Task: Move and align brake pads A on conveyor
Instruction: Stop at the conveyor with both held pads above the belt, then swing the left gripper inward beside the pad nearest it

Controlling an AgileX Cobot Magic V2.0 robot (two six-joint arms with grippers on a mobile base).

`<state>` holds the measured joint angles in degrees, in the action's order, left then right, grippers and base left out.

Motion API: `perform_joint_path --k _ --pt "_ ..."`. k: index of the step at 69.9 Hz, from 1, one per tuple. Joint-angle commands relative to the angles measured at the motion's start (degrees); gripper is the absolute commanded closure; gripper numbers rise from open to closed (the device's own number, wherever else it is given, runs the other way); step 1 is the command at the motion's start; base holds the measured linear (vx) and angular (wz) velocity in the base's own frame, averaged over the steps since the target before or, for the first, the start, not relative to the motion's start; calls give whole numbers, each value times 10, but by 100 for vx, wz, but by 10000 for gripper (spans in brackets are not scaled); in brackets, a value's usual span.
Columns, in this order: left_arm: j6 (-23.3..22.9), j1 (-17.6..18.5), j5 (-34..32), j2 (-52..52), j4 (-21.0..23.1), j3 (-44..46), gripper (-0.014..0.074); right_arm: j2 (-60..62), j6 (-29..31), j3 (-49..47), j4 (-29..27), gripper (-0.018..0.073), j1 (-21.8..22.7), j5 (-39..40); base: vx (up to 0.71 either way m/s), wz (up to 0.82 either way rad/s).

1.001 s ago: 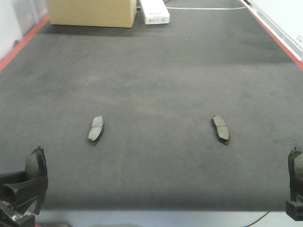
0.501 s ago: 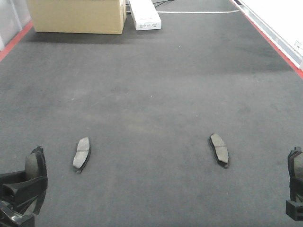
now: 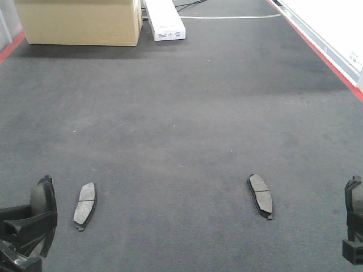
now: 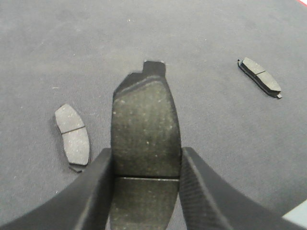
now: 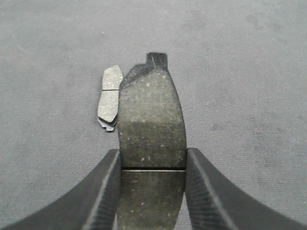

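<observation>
Both loose pads have slid nearer the camera and lower in the front view since a sec ago, and the box and white case at the far end have come further into view too.

Left loose pad [image 3: 85,205] lies flat on the conveyor [image 3: 181,113], close beside the left gripper [image 3: 22,226]. Right loose pad [image 3: 260,194] lies flat too, well apart from the first, w/ its thin cross groove showing. Both point roughly away from the camera, each tipped a bit.

Left gripper is closed tight on a third pad [image 4: 145,139], held upright between its two black fingers [image 4: 96,191]. In the left wrist view the same two loose pads sit on the belt behind it. Right gripper [image 5: 151,191] is pinched on a fourth pad [image 5: 151,124] the same way, a black finger on each side, w/ one loose pad just behind it on the left.

Belt is wide, dark grey and fuzzy like felt, w/ pale scuffs. Red strip [image 3: 11,46] runs along the left edge, another along the right. Cardboard box [image 3: 79,21] sits at the far end, w/ a long white case [image 3: 164,20] beside it. White panel [image 3: 334,28] runs past the right edge. Case has small dark print on its end, too blurry to read.
</observation>
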<state>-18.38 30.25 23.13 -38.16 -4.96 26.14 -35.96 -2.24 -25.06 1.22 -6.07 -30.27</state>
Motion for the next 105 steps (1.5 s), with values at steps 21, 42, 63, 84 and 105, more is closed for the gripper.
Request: perform_joint_path --k 21,42,63,84,105 --pt "-2 4 -50 2 0 17 458 1 6 -18 4 515 3 49 1 -1" --pt "-2 4 -50 2 0 17 458 1 6 -18 4 515 3 49 0 0" --pt "-2 4 -56 2 0 17 458 1 6 -18 4 515 3 49 0 0" --pt "-2 4 -114 -3 9 20 456 1 6 -18 4 515 3 49 0 0" --pt "-2 56 -205 -144 10 52 441 1 6 -18 4 515 3 49 0 0"
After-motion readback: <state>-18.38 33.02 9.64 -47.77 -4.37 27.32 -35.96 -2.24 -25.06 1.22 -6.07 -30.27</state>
